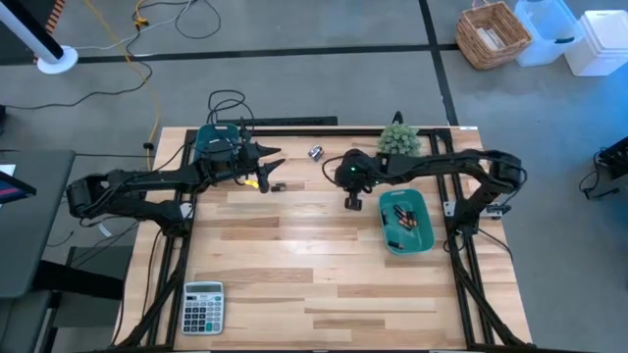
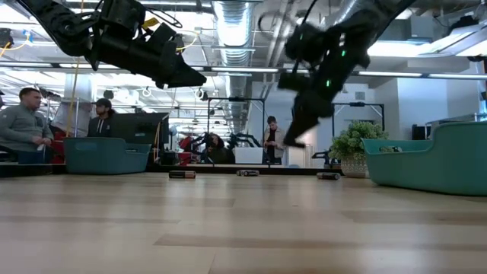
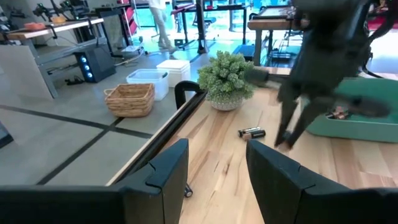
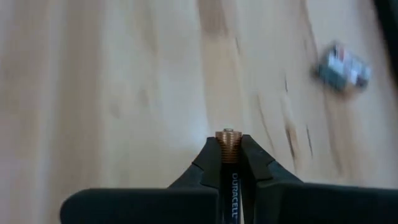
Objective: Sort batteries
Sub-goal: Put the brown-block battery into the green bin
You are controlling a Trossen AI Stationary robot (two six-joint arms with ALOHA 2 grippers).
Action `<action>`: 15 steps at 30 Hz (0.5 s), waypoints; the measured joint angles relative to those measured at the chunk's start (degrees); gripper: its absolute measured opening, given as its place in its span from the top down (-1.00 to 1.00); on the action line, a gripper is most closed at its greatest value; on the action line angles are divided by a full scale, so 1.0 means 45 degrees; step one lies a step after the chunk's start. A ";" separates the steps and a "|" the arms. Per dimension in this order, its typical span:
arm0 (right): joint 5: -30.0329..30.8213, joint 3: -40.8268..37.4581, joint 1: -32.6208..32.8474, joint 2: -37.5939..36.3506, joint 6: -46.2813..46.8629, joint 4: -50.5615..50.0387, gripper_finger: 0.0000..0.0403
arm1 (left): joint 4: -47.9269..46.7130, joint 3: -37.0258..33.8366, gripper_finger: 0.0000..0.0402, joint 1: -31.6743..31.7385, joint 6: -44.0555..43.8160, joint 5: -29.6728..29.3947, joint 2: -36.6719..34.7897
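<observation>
The right tool (image 4: 228, 163) is clamped on a slim black-and-copper battery (image 4: 227, 149), whose copper end pokes out between the fingertips. Only the right wrist view shows this; most of the cell's body is hidden between the dark fingers. From overhead the right tool (image 1: 352, 202) is a dark blob above the light wooden tabletop (image 1: 314, 284), just left of the teal plastic bin (image 1: 424, 241), and the cell cannot be made out there. In the low view the same tool (image 2: 295, 138) hangs well clear of the wood.

The left tool (image 3: 214, 171) has its two dark fingers parted with nothing between them. In the overhead view it (image 1: 275, 157) sits near the tabletop's far edge, beside a second teal bin (image 1: 208, 140) largely covered by the arm.

Loose cells are hard to resolve: a blurred silver pair (image 4: 342, 65) in the right wrist view, a dark cell with a copper end (image 3: 252, 132) lying near the small green potted plant (image 3: 225, 78) in the left wrist view, and three small dark shapes at the far edge in the low view. Overhead, several cells (image 1: 404, 218) lie inside the right-hand bin. A grey calculator with white keys (image 1: 203, 307) lies at the near left corner.
</observation>
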 joint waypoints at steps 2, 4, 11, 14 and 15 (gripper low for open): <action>-0.0113 0.0002 0.0146 -0.0591 -0.0059 0.0090 0.86 | -0.0004 0.0000 0.23 0.0000 0.0000 0.0000 0.0000; -0.0118 0.0002 0.0249 -0.1280 -0.0060 0.0140 0.86 | -0.0004 0.0000 0.23 0.0000 0.0000 0.0000 0.0000; -0.1762 0.0007 0.0516 -0.3535 -0.0158 0.0100 0.86 | -0.0005 0.0000 0.23 0.0000 0.0000 0.0000 0.0000; -0.2365 0.0017 0.0642 -0.4319 -0.0250 -0.0212 0.86 | -0.0005 0.0000 0.23 0.0000 0.0000 0.0000 0.0000; -0.2672 0.0017 0.0641 -0.4554 -0.0324 -0.0471 0.86 | -0.0003 0.0000 0.23 0.0000 0.0000 0.0000 0.0000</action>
